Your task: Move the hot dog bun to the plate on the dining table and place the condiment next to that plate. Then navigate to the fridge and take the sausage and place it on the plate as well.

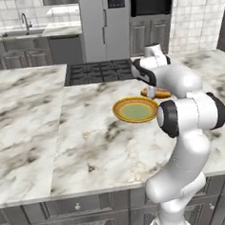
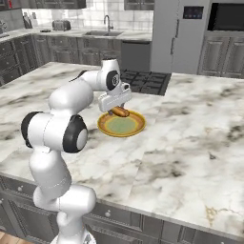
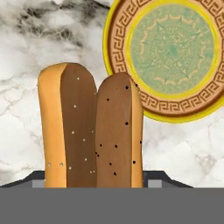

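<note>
Carrying: I have the hot dog bun (image 3: pixel 92 131) grasped in the fingers (image 2: pixel 118 110), judging by how it fills the gap at the hand.
Left base view: bun (image 1: pixel 156 93) is held just behind the yellow plate (image 1: pixel 135 109) above the marble bench (image 1: pixel 87 135), half hidden by my arm; fridge (image 1: pixel 105 24) stands beyond the cooktop (image 1: pixel 99 71).
Right base view: hand hovers at the plate's (image 2: pixel 122 125) far rim, bun (image 2: pixel 119 112) over that edge.
Hand view: bun's split halves up close, plate (image 3: pixel 170 57) ahead and off-centre, not beneath the bun.
Progress: I judge step one underway, bun not yet released. Condiment and sausage remain.
</note>
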